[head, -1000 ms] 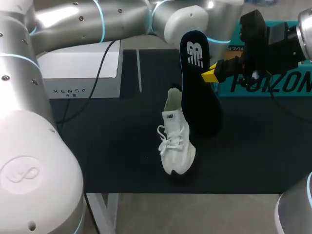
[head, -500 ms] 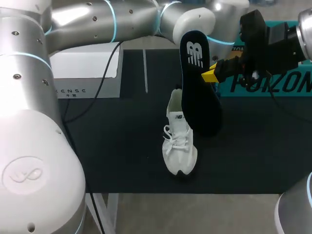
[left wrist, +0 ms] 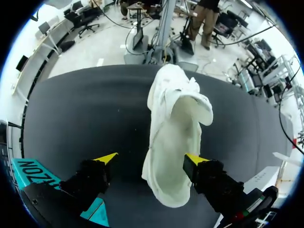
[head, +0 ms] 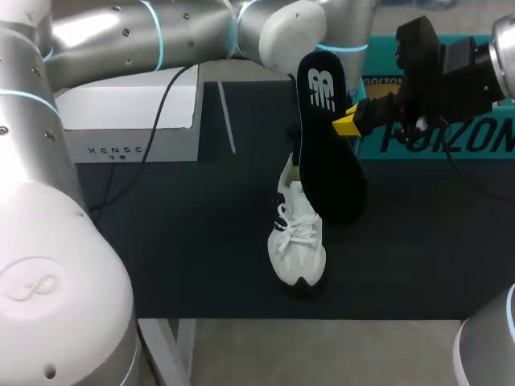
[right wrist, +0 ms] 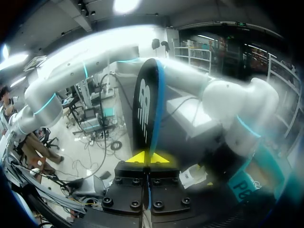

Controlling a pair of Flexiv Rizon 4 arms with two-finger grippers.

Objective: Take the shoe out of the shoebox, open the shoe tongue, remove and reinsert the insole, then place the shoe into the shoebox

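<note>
White shoe (left wrist: 167, 111) lies within spread left end effector (left wrist: 151, 158); right end effector (right wrist: 148, 157) clamps dark insole (right wrist: 145, 107)

Our white laced shoe (head: 298, 235) sits on its sole on the table (head: 177, 241), toe toward the near edge, mouth gaping wide. The dark insole (head: 326, 145), white logo at its heel, stands on end in the air, heel up, pinched in our right gripper's (head: 346, 122) jaws.
</note>
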